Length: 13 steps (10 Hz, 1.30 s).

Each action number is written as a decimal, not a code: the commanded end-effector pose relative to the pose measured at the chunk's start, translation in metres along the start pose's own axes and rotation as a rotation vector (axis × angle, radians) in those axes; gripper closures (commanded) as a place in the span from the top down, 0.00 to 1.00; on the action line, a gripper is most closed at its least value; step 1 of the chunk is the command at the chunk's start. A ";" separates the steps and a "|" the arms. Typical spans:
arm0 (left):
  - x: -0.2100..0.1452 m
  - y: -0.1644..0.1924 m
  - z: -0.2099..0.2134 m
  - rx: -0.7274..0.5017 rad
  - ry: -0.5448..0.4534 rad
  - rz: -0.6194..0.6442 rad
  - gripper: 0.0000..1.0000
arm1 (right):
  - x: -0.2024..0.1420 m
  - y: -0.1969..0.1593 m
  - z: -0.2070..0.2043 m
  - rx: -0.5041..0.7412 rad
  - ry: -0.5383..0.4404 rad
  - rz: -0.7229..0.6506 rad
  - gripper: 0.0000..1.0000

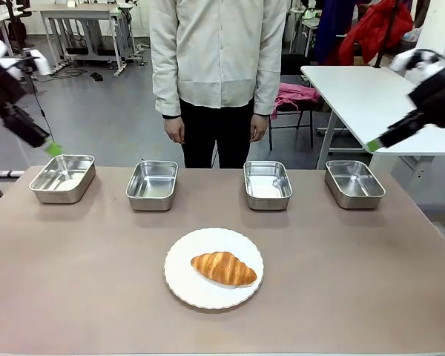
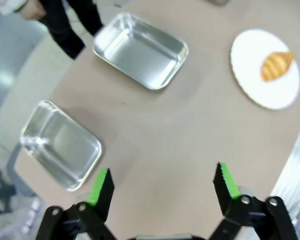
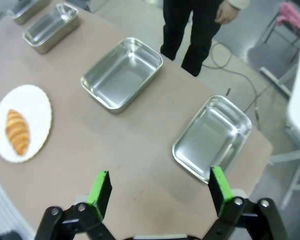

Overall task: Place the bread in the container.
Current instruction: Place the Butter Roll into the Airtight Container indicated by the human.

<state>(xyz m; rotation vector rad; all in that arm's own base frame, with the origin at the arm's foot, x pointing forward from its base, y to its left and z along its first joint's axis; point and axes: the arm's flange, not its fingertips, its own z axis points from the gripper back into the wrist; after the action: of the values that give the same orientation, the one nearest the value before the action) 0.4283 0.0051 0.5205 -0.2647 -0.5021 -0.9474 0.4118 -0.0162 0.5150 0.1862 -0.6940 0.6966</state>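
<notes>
Nearest, a golden-brown, ridged, crescent-shaped croissant (image 1: 223,268) lies on a round white scalloped plate (image 1: 208,295) at the middle of the brown table (image 1: 74,289). Nothing touches it.

Beyond it, well apart from the plate, four small shiny rectangular stainless-steel pans stand in a row: the far-left pan (image 1: 62,176), the inner-left pan (image 1: 152,183), the inner-right pan (image 1: 268,183) and the far-right pan (image 1: 354,182). All are bare inside. I cannot tell which one is meant as the container.

The left gripper (image 2: 162,176) hangs raised above the table's left end near the far-left pan, its jaws spread wide with nothing between them. The right gripper (image 3: 159,176) hangs raised at the right end near the far-right pan, likewise spread and holding nothing. Behind the row a person (image 1: 219,59) in a pale jacket stands with hands hanging down.

The task looks to be at its very start, with the reach for the bread not yet made. The next move calls for one arm to come down over the plate, set its jaws across the croissant's narrow width and close gently, since the crust may crush. The two inner pans look the shortest carry.
</notes>
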 end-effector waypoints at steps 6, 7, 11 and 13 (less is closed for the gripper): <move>-0.051 0.018 0.029 -0.018 -0.069 -0.170 1.00 | -0.024 -0.024 0.022 0.062 -0.052 0.072 1.00; -0.051 0.018 0.029 -0.018 -0.069 -0.170 1.00 | -0.024 -0.024 0.022 0.062 -0.052 0.072 1.00; -0.070 0.041 0.090 -0.011 -0.285 -0.046 1.00 | -0.008 -0.048 0.041 0.068 -0.125 0.037 1.00; -0.072 0.046 0.106 -0.007 -0.341 0.005 1.00 | 0.000 -0.062 0.045 0.063 -0.147 0.009 1.00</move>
<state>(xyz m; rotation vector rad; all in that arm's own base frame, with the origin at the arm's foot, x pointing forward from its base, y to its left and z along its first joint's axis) 0.3940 0.1281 0.5765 -0.4013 -0.7809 -0.9075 0.4139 -0.0738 0.5546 0.2625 -0.7992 0.7007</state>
